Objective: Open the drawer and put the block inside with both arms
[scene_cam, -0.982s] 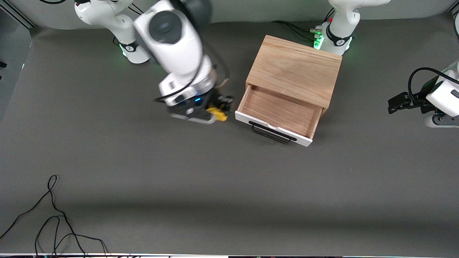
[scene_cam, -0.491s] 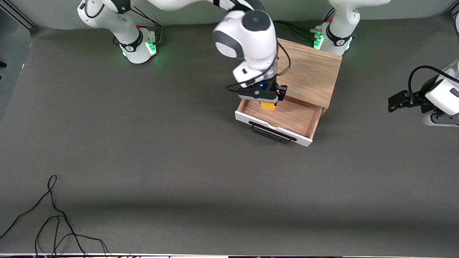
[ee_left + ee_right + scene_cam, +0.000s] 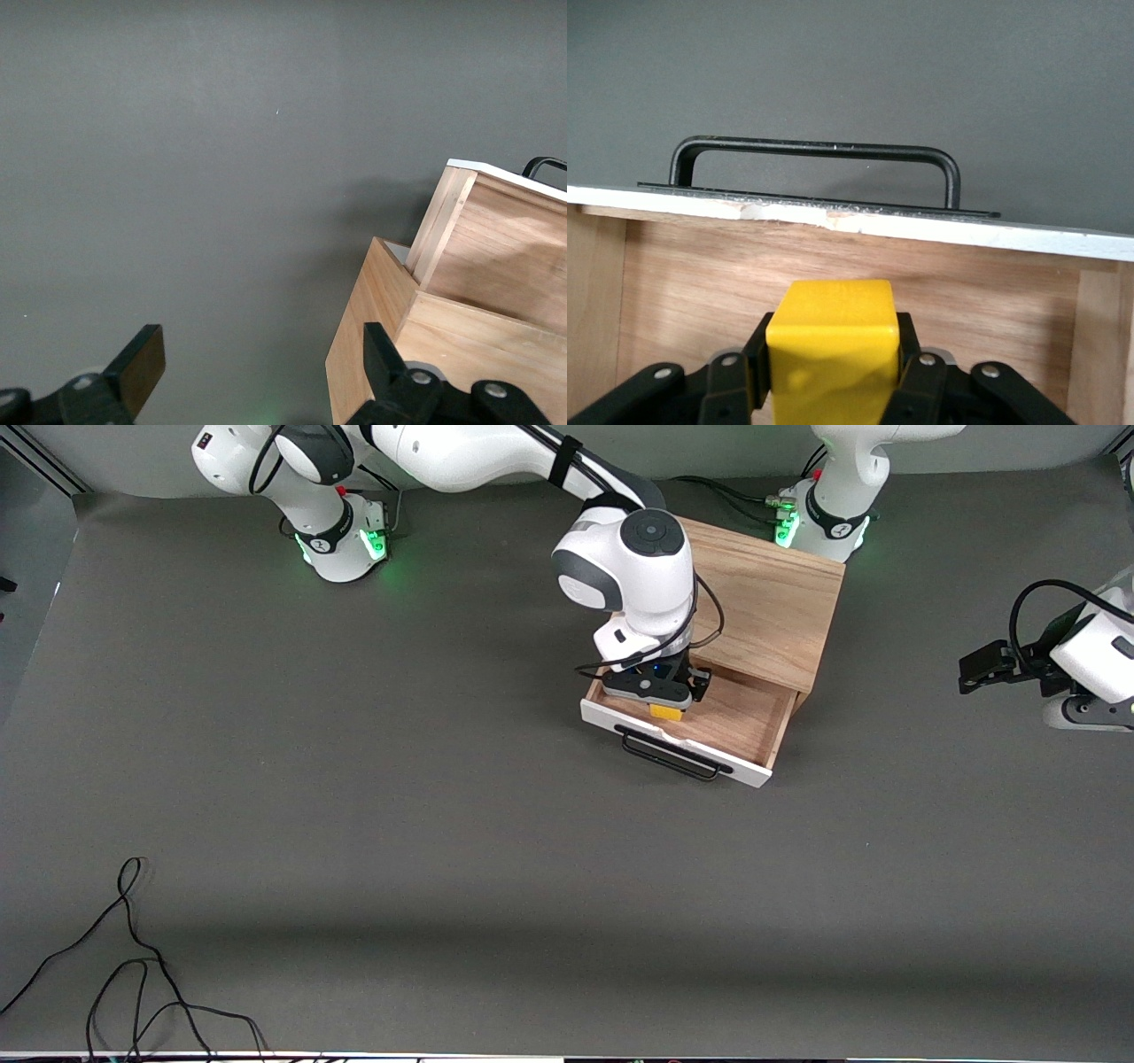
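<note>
The drawer [image 3: 735, 726] stands pulled out of its oak-grain box [image 3: 753, 593], its white front and black handle [image 3: 669, 755] facing the front camera. My right gripper [image 3: 664, 705] is down inside the drawer, shut on the yellow block [image 3: 666, 711]. In the right wrist view the block [image 3: 833, 345] sits clamped between the fingers, just above the wooden drawer floor [image 3: 691, 283] and close to the white front [image 3: 921, 228] and handle [image 3: 815, 149]. My left gripper [image 3: 979, 675] waits open at the left arm's end of the table. Its wrist view shows the box [image 3: 381, 354] and the drawer's side [image 3: 505, 257] beside the open gripper [image 3: 261, 354].
Loose black cables [image 3: 133, 965] lie near the front camera at the right arm's end of the table. The green-lit arm bases [image 3: 341, 540] [image 3: 819, 522] stand along the table's edge farthest from the front camera. Dark grey mat [image 3: 443, 824] covers the table.
My right gripper carried the yellow block from beside the drawer to above it, then lowered it into the drawer. The left arm has barely shifted.
</note>
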Motion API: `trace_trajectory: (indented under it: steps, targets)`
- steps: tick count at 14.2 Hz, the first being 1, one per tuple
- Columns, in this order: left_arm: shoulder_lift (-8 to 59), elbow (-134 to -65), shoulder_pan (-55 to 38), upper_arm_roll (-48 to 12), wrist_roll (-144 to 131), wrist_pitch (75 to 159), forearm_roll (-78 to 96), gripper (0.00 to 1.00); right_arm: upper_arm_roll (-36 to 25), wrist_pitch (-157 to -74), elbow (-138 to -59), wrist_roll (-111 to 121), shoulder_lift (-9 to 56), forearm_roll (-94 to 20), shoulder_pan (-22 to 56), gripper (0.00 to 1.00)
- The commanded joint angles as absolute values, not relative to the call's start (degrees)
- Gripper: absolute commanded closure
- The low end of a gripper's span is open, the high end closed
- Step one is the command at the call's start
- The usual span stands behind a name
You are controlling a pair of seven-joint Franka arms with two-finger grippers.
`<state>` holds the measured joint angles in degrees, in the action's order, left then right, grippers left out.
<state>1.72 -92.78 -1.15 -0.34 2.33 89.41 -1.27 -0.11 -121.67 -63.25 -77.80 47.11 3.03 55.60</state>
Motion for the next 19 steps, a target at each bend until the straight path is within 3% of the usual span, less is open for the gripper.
trace_trajectory:
  steps: [1, 3, 4, 5, 11, 13, 16, 19]
  targets:
    - [0.26, -92.46, -1.85, 0.18, 2.72, 87.63, -0.97, 0.00, -0.09, -121.29, -61.70, -80.94, 48.43, 3.87, 55.72, 0.33]
    - [0.26, -92.55, -1.93, 0.18, 2.64, 87.80, -0.79, 0.00, -0.09, -121.29, -61.61, -81.47, 48.78, 3.87, 55.81, 0.22]
    - [0.26, -92.64, -2.02, 0.18, 2.55, 87.80, -0.79, 0.00, -0.09, -121.29, -61.61, -81.65, 48.78, 3.87, 55.72, 0.06]
    - [0.26, -92.55, -2.02, 0.18, 2.55, 87.72, -0.79, 0.00, -0.09, -121.29, -61.61, -81.74, 48.78, 3.87, 55.81, 0.00]
    - [0.61, -92.64, -2.37, 0.18, 2.55, 87.80, -0.79, 0.00, -0.53, -119.80, -61.00, -81.04, 44.31, 3.34, 54.85, 0.00]
    - [0.62, -92.72, -2.46, 0.18, 2.55, 87.80, -0.79, 0.00, -0.62, -115.25, -61.00, -80.07, 41.59, 3.34, 52.40, 0.00]
    - [0.79, -92.72, -2.46, 0.18, 2.55, 87.80, -0.79, 0.00, -0.35, -108.75, -62.22, -71.49, 35.18, 2.55, 47.56, 0.00]
    - [0.88, -92.72, -2.55, 0.09, 2.55, 87.80, -0.79, 0.00, -0.53, -104.50, -69.49, -58.32, 27.19, 2.28, 41.42, 0.00]
